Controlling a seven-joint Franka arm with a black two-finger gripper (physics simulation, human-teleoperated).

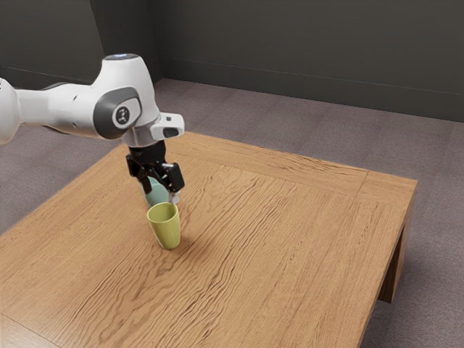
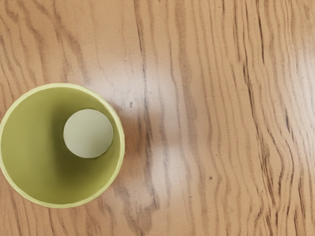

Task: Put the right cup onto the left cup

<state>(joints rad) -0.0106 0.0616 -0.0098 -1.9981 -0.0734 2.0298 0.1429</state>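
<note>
Ext. view: my fingers (image 1: 174,177) are parted, i.e. released, w/ their tips low over the teal cup (image 1: 154,193); whether either tip touches its wall, I can't tell. The teal cup is partly hidden by my fingers, w/ its lower part just behind the yellow-green cup (image 1: 165,228) as seen from this side; contact betw. the two cups can't be judged. A small pale piece (image 1: 174,198) shows beside the teal cup, below one of my fingers; ID unclear.

The yellow-green cup stands upright on the desk (image 1: 268,239), mouth up, its rim lower than my fingertips & a bit nearer the ext. camera. Desk top runs on from this cup toward the ext. view's right, w/ the edge on that side well apart from both cups; the far edge lies beyond my hand, also apart from them. Max. room for a sideways move is thus toward the ext. view's right.

Wrist view: I look down into the yellow-green cup; rim approx. circular, inner wall shaded on one side, pale round base seen off-center w/in the mouth. Wood grain adjoins the rim, w/ a soft shadow close by the cup & a pale sheen farther out.
</note>
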